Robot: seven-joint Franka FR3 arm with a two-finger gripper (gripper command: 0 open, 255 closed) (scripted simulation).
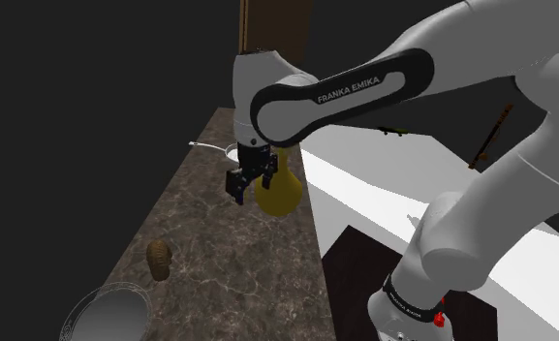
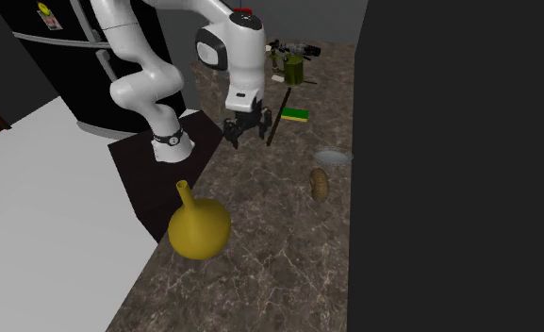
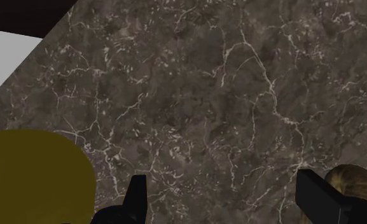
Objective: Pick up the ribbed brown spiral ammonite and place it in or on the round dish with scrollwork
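The ribbed brown ammonite [image 1: 159,259] lies on the dark marble counter [image 1: 219,252], near the round grey dish [image 1: 106,312] at the shoulder view's lower left. In the second exterior view the ammonite [image 2: 319,183] sits just in front of the dish [image 2: 334,156]. My gripper [image 1: 251,180] hangs open above the counter, up and to the right of the ammonite in the shoulder view, empty. In the wrist view the fingers [image 3: 136,200] stand wide apart over bare marble, and a bit of the ammonite [image 3: 355,181] shows beside one finger.
A yellow gourd-shaped vase [image 2: 199,226] stands by the counter's edge, close to the gripper in the shoulder view. A green sponge [image 2: 294,114], a dark stick and a green jar [image 2: 292,68] lie behind the arm. A white surface [image 2: 43,207] adjoins the counter.
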